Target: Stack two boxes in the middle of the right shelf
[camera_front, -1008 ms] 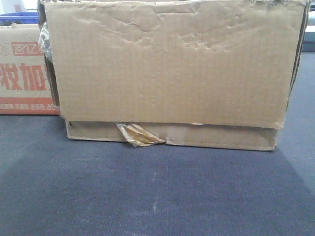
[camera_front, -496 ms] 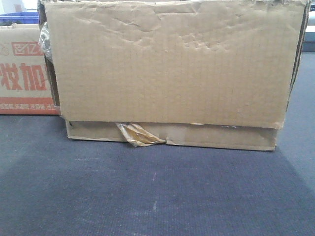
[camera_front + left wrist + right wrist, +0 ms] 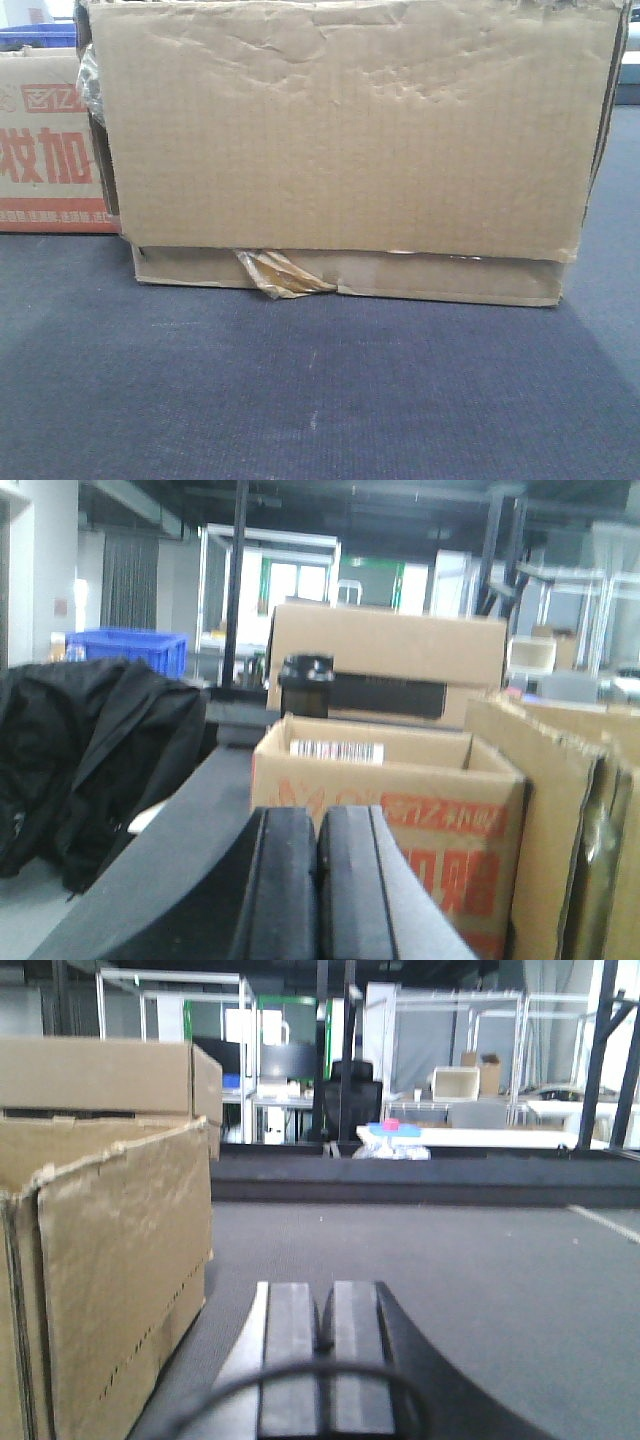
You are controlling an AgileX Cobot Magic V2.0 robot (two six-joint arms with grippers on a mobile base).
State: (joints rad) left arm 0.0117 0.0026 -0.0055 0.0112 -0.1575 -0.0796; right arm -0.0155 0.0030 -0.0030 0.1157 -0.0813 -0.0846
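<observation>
Pickup has not yet begun, judging by how things lie. The big brown box (image 3: 340, 130) sits on the grey-covered table (image 3: 320, 400), resting on a shallow cardboard layer (image 3: 450, 278) with a crumpled tape scrap (image 3: 280, 275) at its lower front. Neither piece is lifted, and nothing touches them. The shelf named in the task shows in no view, so how far the load has to travel cannot be told.

The left claw (image 3: 318, 900) has its fingers pressed together with nothing between them. The right claw (image 3: 325, 1360) is the same: fingers closed flat against each other, empty.

Seen from the left wrist, a printed box (image 3: 390, 800) with red characters stands straight ahead, and the brown box shows only as a cardboard side at the right edge of that view. From the right wrist, the brown box fills the left side, close by but apart from the fingers, and bare table runs ahead to the far edge. So the two claws appear to flank the box, one on each side, low and near the table top.

The next move likely calls for both arms to close inward on opposite side walls and press evenly, since the box looks too wide for one claw. The dented face suggests soft walls, so the squeeze needs care and the lower layer must come up with the upper.
</observation>
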